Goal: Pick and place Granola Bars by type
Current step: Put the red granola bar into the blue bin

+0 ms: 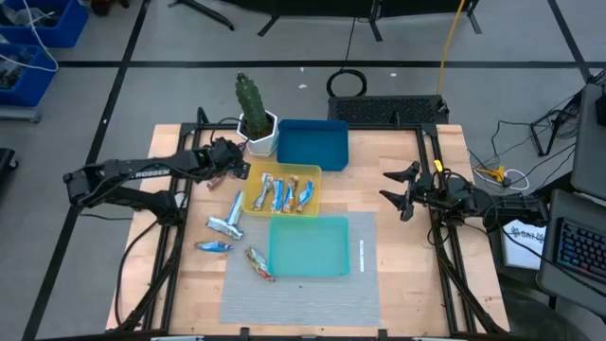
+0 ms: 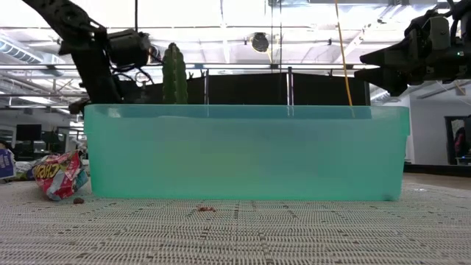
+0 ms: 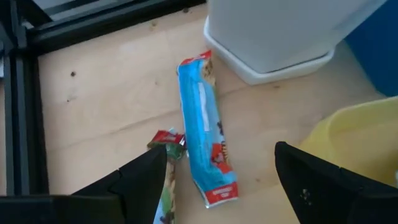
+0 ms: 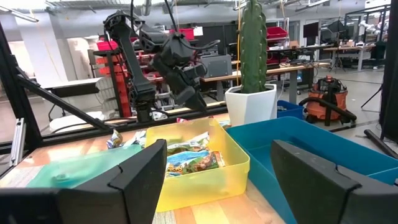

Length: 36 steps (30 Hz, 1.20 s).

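Hovering above the back-left part of the counter, the left pincer had its fingers spread apart and empty, poised over a blue-wrapped granola bar that lay flat on the wood just beside the white pot of the cactus and near the corner of the yellow tray. A second, partly hidden bar with a red and green wrapper lay close to one of the left pincer's fingers. Several more bars sat inside the yellow tray, while others were scattered loose on the counter to its left and front: a silver-blue cluster, a blue one, and an orange-red one beside the teal tray. The blue tray at the back appeared to hold nothing. The right pincer waited over the right edge of the counter, fingers apart and holding nothing. As a judgement, the blue bar should be light and slim, with a slick, crinkly foil wrapper over a fairly firm but breakable core; the best hold would probably be across its narrow width near the middle, with the fingers straddling the long sides, since the crimped ends could slip or fold. Only a gentle squeeze should be needed, and the neighbouring wrapper and the pot left little room on either side
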Each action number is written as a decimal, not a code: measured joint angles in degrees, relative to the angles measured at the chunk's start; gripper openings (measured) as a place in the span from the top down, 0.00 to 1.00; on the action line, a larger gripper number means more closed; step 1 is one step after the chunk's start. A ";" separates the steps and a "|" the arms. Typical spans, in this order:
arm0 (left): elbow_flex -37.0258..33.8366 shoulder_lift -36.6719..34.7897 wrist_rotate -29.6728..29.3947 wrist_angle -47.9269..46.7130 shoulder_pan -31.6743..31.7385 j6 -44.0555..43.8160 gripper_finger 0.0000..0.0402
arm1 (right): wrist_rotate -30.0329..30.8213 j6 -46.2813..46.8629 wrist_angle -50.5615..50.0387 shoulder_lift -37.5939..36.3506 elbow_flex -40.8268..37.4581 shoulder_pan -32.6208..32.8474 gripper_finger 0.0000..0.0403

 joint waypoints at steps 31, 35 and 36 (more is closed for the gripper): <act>-15.88 0.15 -3.06 22.92 -0.62 -1.26 0.30 | 0.00 0.00 0.00 0.00 -0.01 0.01 0.31; -16.75 0.17 -3.37 25.15 -0.60 0.61 0.32 | 0.00 0.01 0.00 0.00 0.00 0.01 0.31; -17.06 0.36 -3.45 26.02 -0.60 1.06 0.32 | 0.00 0.01 -0.01 0.00 0.01 0.00 0.31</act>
